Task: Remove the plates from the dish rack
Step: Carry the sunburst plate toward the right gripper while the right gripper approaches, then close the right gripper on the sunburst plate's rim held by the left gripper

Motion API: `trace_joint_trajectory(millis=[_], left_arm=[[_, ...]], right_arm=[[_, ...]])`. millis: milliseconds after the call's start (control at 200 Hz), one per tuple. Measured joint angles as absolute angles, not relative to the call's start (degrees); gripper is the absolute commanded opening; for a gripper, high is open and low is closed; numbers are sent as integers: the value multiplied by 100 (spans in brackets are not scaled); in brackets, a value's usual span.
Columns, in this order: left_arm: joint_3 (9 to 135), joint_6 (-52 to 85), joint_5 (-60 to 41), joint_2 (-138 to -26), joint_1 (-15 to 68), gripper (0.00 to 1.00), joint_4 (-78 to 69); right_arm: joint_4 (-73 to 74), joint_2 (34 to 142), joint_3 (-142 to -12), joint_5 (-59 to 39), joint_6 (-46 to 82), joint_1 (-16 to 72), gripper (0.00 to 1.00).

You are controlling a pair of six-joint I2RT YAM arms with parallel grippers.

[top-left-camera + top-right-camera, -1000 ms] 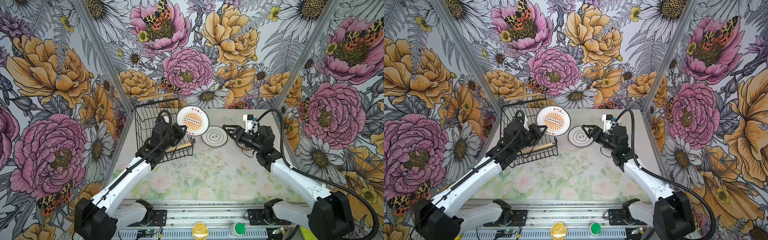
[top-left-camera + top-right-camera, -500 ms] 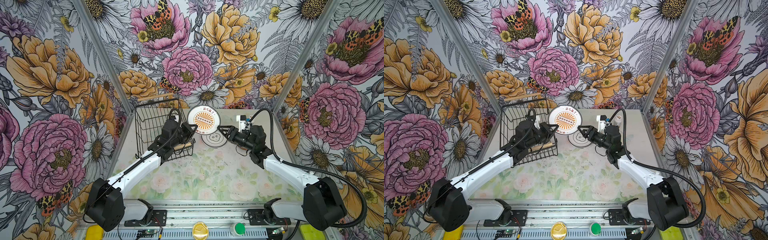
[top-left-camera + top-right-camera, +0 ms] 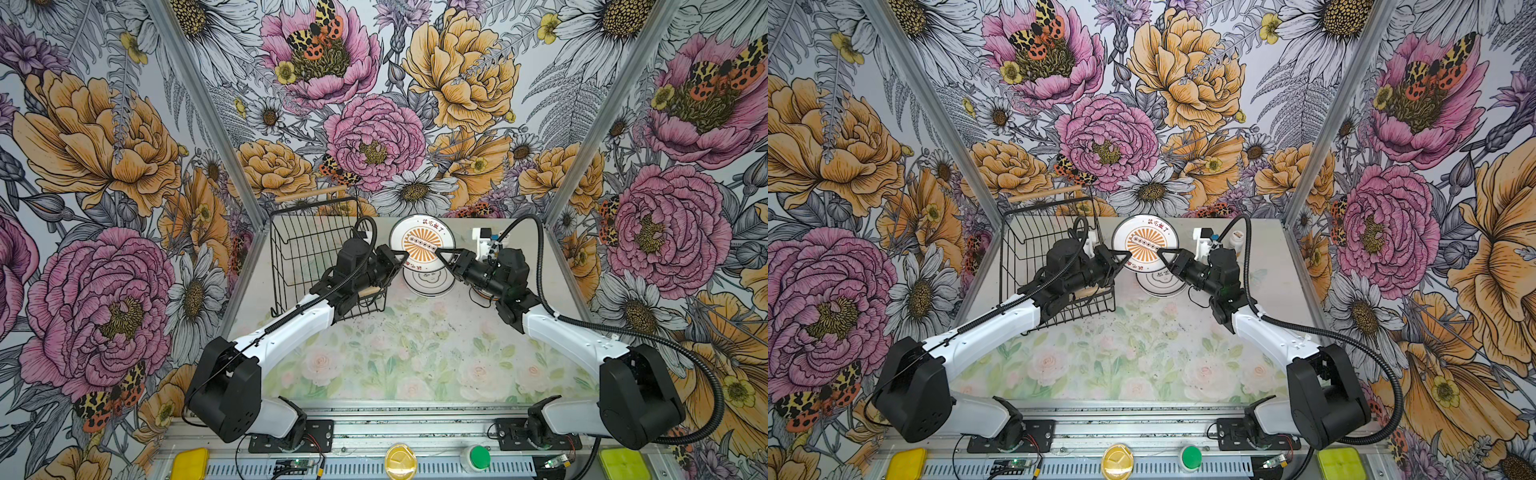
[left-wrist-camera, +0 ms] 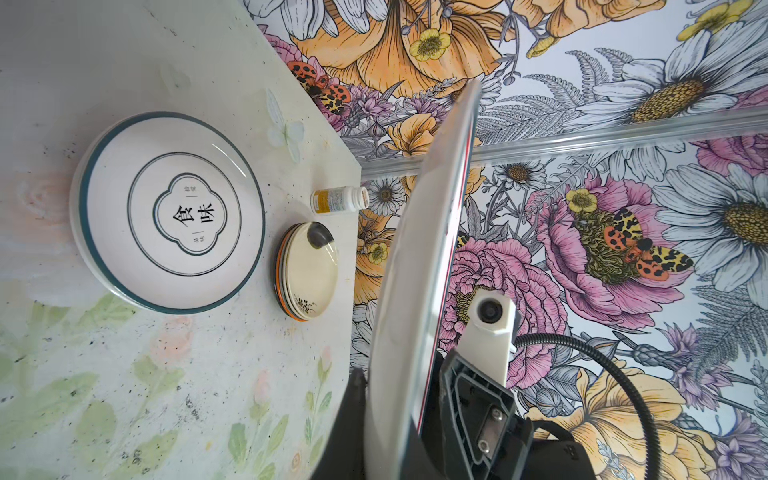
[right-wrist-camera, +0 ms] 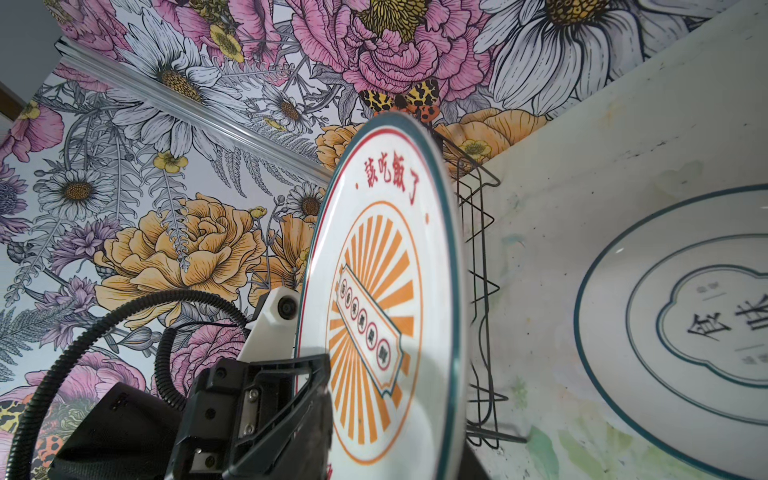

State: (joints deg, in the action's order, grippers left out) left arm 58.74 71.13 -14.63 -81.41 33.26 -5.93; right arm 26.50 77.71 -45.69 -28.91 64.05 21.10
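Your left pincer (image 3: 402,261) clamps the sunburst plate (image 3: 420,241) aloft, centre frame; right pincer (image 3: 444,254) at its rim, possibly gripping, can't tell.

Small white plastic pill bottle w/ amber-yellow label (image 4: 338,200) stands upright on the pale rose-print tabletop (image 3: 395,365), far back on the R side, near the wall. It also shows in a top view (image 3: 1236,240). Walls all round are big pink, orange & white flower wallpaper (image 3: 374,137) w/ spotted moths, joined by bare aluminium corner posts (image 3: 199,112). Along the front metal rail (image 3: 415,432): round green push-button (image 3: 476,457), round yellow disc (image 3: 400,461) just beside it, yellow block (image 3: 189,463) at L end, yellow-green block (image 3: 619,463) at R end, small circuit board w/ a green light (image 3: 1016,462).
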Motion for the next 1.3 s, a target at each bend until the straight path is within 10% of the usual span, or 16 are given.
trace_joint_trajectory(millis=[480, 901, 1301], left_arm=[[6296, 7037, -1688, -8683, 3481, 0, -862], [6425, 6989, -1789, -8764, 3588, 44, -574], [6495, 6547, -1806, -8556, 3564, 57, 67]], right_arm=[[2689, 7802, -4569, -2659, 6895, 2005, 10], [2709, 7682, -4543, -2663, 6591, 1979, 0], [1887, 7474, -4689, -2661, 5826, 1691, 0]])
